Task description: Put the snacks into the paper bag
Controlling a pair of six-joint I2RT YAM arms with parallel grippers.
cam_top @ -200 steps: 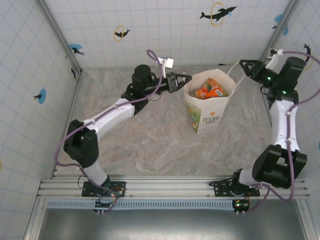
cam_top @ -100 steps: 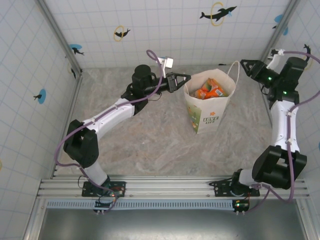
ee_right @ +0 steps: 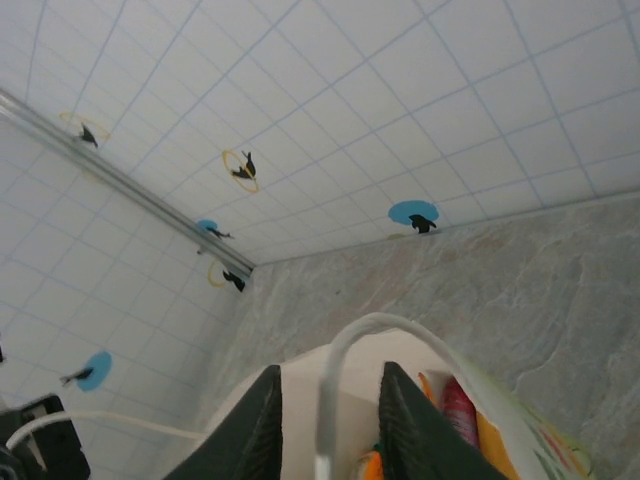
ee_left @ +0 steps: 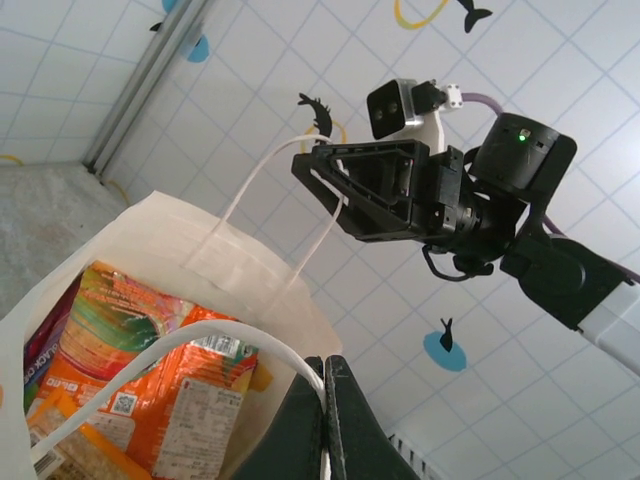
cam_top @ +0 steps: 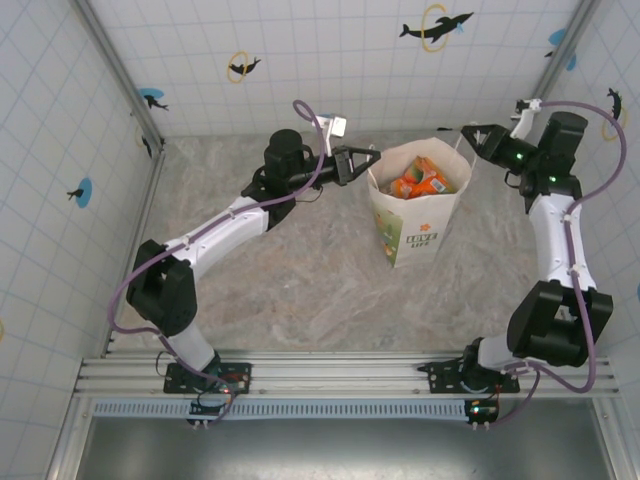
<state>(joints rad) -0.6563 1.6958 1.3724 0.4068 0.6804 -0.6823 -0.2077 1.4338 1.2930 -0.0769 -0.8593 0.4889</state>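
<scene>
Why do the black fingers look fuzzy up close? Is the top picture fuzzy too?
Left wrist: the left gripper sits too near the lens, so it blurs; the snacks look sharp. Right wrist: the right gripper and handle are soft. Top external: the paper bag is crisp, evenly lit.

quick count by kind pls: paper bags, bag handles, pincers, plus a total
paper bag: 1
loop handles: 2, the left loop handle in the shut left pincer, the right loop handle between the fingers of the right pincer
pincers: 2
total: 5
</scene>
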